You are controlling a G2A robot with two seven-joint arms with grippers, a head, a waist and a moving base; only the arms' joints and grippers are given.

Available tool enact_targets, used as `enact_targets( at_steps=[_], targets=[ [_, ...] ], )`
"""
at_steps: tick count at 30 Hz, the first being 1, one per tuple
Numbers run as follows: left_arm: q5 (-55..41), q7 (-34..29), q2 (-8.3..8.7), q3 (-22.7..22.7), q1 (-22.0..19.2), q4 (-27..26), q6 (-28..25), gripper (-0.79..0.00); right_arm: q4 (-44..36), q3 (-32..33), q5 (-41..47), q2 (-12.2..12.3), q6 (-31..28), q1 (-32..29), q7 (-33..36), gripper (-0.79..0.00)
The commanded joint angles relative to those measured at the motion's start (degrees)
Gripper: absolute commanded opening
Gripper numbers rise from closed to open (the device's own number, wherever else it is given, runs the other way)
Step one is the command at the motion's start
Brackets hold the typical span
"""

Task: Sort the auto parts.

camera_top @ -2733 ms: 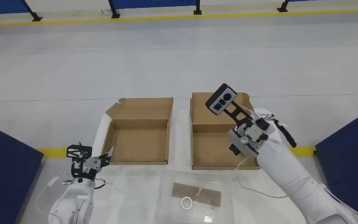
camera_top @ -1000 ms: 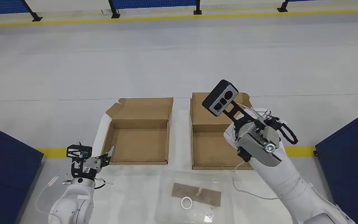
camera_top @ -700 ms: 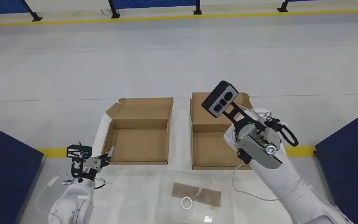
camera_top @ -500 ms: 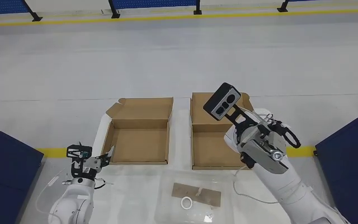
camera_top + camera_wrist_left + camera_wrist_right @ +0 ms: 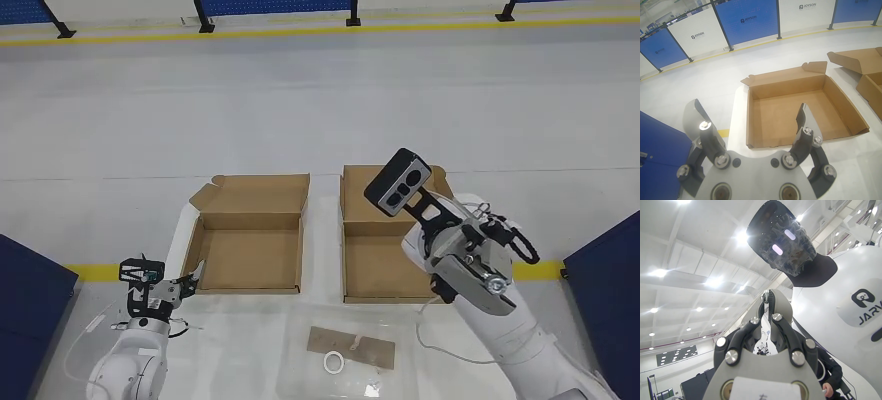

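While raised, right gripper (image 5: 767,299): pinched on small silvery metal part (image 5: 397,185), grip point unclear, over right box (image 5: 372,262), 12 o'clock edge.
Left gripper (image 5: 749,105): spread wide, holding nothing.
Boxes: two; left box (image 5: 250,255) in full view, right box's 3 o'clock side behind arm.

The left box (image 5: 248,255) and the right box (image 5: 372,268) are plain brown corrugated cardboard, matt and unprinted inside. The table (image 5: 250,312) under them is white and smooth with a soft sheen. The left gripper (image 5: 749,106) has fingers (image 5: 809,121) of bare silvery metal, black matt links and shiny screw heads on a dull grey plate. The right gripper (image 5: 767,298) is built the same. The small part (image 5: 398,184) it carries looks like shiny, silvery metal. A clear, glossy plastic tray (image 5: 300,375) holds a brown cardboard piece (image 5: 352,347) and a white ring (image 5: 334,362).
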Motion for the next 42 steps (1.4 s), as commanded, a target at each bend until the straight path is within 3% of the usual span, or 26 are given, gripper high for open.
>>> enact_targets(
  at_steps=[1, 9, 20, 42],
  targets=[
    [0.0, 0.0, 0.00, 0.0, 0.0, 0.0, 0.0, 0.000, -0.3, 0.0, 0.5, -0.2, 0.3, -0.1, 0.0, -0.785],
    [0.0, 0.0, 0.00, 0.0, 0.0, 0.0, 0.0, 0.000, -0.4, 0.1, 0.6, -0.3, 0.4, -0.1, 0.0, -0.785],
    [0.0, 0.0, 0.00, 0.0, 0.0, 0.0, 0.0, 0.000, -3.5, 3.1, -1.4, -0.4, 1.2, -3.0, -9.5, -0.785],
    [0.0, 0.0, 0.00, 0.0, 0.0, 0.0, 0.0, 0.000, -5.8, 5.8, -5.5, -0.6, 3.2, -5.4, -15.8, -0.785]
  ],
)
